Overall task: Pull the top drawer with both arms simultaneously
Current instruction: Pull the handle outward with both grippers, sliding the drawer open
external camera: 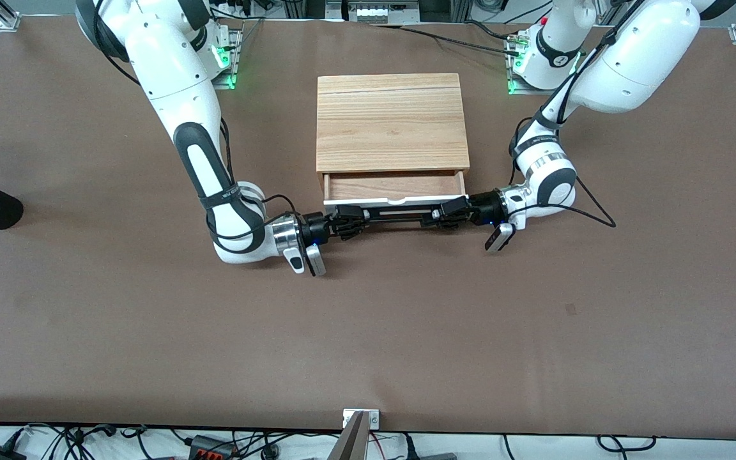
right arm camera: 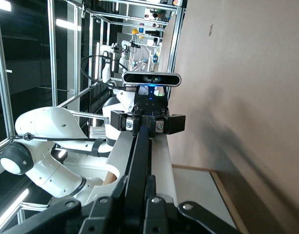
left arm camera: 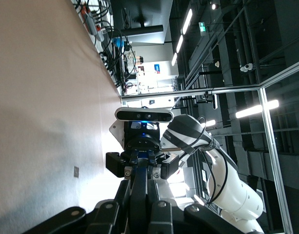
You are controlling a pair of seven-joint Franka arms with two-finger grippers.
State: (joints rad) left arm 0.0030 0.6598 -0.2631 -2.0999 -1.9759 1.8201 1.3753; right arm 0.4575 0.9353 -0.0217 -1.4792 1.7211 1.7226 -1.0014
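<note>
Nearest the front camera, a long stretch of bare brown table (external camera: 368, 332). Next, the wide black bar handle (external camera: 397, 214), lying level along the front of the top drawer (external camera: 395, 188), with a gripper at each end. At the end toward the right arm's side of the table, the right gripper (external camera: 350, 223), fingers (right arm camera: 148, 197) pressed onto the bar and pinching it. At the end toward the left arm's side, the left gripper (external camera: 450, 212), fingers (left arm camera: 147, 195) squeezed onto the bar too. Each gripper in plain sight of the other arm's wrist camera, straight down the bar. Just past the handle, the thin white front panel, and then the drawer's light-wood tray, slid part way out and bare inside. Farther back, the cabinet (external camera: 390, 121) with its wood-grain top, sitting in the middle of the table between the two arm bases. Farthest of all, both arms' bases, with small green lights beside them.
</note>
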